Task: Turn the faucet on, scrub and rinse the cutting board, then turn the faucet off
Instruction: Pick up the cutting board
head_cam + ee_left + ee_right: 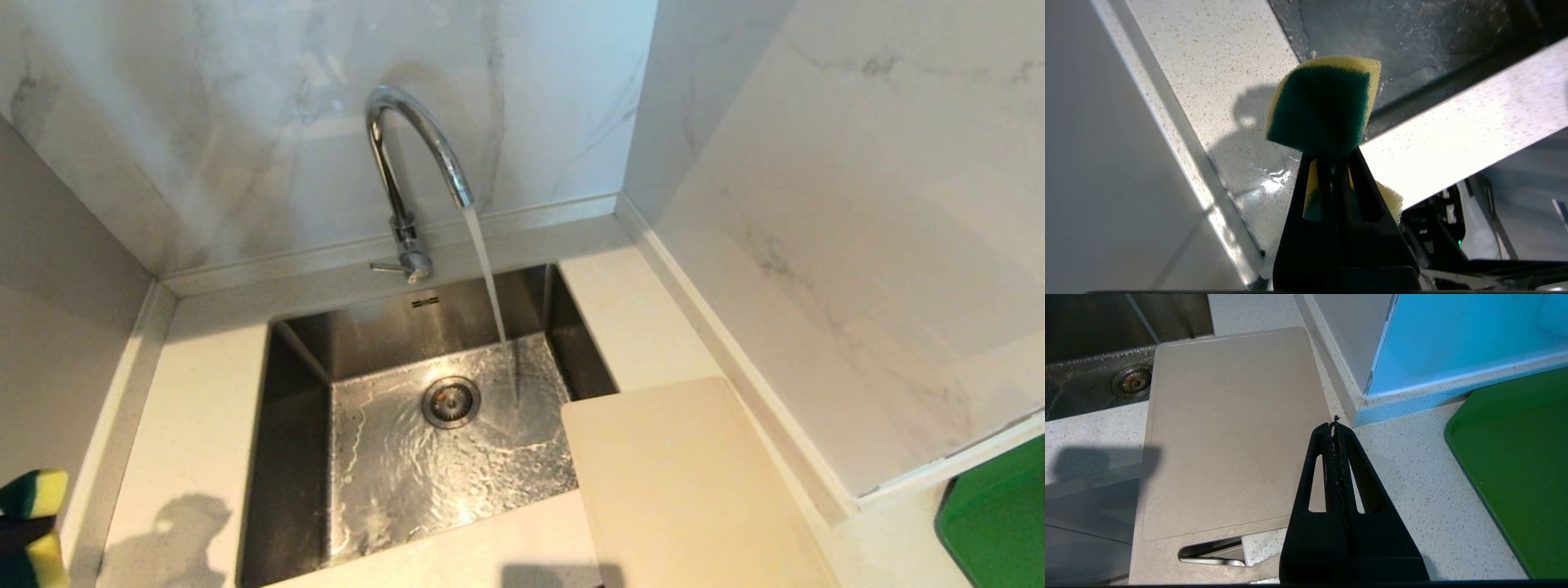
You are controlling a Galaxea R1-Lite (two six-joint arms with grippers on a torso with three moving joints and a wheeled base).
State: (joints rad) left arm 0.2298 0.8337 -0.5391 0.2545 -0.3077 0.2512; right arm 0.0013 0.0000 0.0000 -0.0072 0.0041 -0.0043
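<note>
Marble-walled corner, speckled surface (196, 425): faucet (408, 155) running; cutting board (686, 482) lies right of the sink (302, 343), one corner overhanging. My left pincer (1331, 157) grips the sponge (1323, 106); my right pincer (1336, 428), clenched empty, hovers beside the board. Scrubbing could tip that unsupported corner into the basin.

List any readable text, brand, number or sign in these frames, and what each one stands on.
None can be read: the faucet, cutting board, sponge, green board, sink and counter show no lettering.
Two small dark slots on the sink's back wall are openings, not text.
</note>
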